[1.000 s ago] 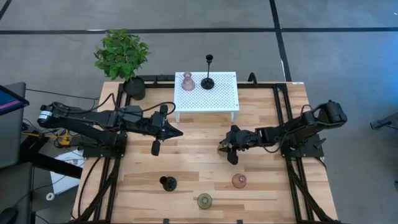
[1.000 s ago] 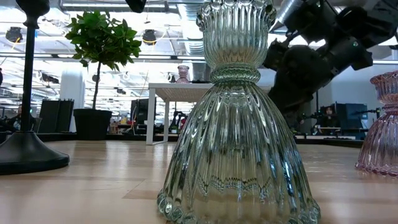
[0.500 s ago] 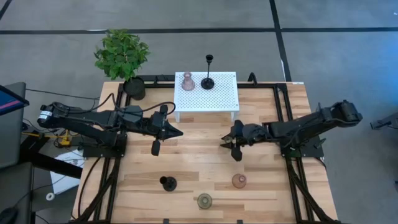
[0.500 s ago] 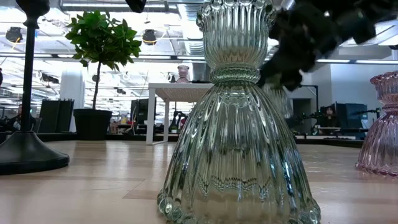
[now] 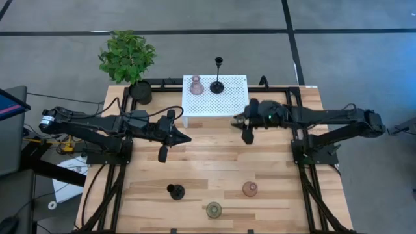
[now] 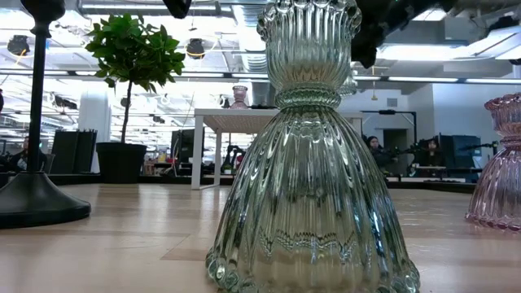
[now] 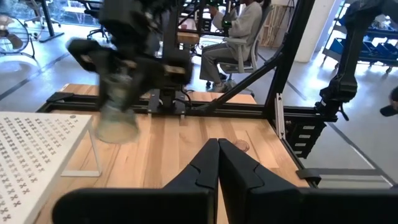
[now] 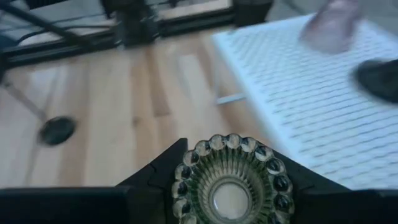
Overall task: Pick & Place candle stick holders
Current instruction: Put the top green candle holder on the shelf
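Note:
My right gripper (image 5: 244,123) is shut on an olive-green glass holder (image 8: 230,180) in the air just off the near right corner of the white perforated stand (image 5: 227,104). It shows blurred in the left wrist view (image 7: 118,118). A pink holder (image 5: 195,85) and a black holder (image 5: 217,84) stand on the stand. A black holder (image 5: 175,191), an olive-green holder (image 5: 214,210) and a pink holder (image 5: 250,189) stand on the table near its front edge. My left gripper (image 5: 185,138) is shut and empty over the table's middle left. My right gripper pinches the olive-green holder between its two fingers (image 8: 161,168), one on each side of its upper part (image 8: 186,180). The fingers slant down at it from above. The holder hangs upright, wide beaded base (image 7: 118,130) down, lifted clear of the table.
A potted plant (image 5: 130,62) stands at the far left corner. The stand's right part (image 5: 237,91) is bare. Bare wood lies between the stand and the three holders at the front. In the low view the near green holder (image 6: 309,163) fills the foreground. People sit in the room beyond the table.
My right gripper has gone toward the table's far edge, up to the white stand's near right corner, with its arm stretching out. It carries the olive-green holder along, lifted clear. My left arm has kept still.

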Action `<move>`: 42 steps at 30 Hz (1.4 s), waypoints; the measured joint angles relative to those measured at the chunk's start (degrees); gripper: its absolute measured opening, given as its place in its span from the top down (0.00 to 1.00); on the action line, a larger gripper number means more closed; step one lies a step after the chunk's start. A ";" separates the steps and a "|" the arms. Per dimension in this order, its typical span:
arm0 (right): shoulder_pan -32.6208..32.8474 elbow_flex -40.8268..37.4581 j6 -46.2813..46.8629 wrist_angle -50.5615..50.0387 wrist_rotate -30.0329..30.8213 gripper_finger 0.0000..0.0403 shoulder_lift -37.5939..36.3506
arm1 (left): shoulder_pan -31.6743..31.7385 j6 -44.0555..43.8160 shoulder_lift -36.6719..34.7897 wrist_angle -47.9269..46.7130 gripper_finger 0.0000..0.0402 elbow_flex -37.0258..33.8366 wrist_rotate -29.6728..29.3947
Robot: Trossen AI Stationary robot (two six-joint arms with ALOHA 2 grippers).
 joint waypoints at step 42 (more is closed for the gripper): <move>-36.37 18.88 -10.23 -0.53 -19.59 0.64 22.07 | 0.02 -0.11 0.00 0.00 0.98 0.00 -0.62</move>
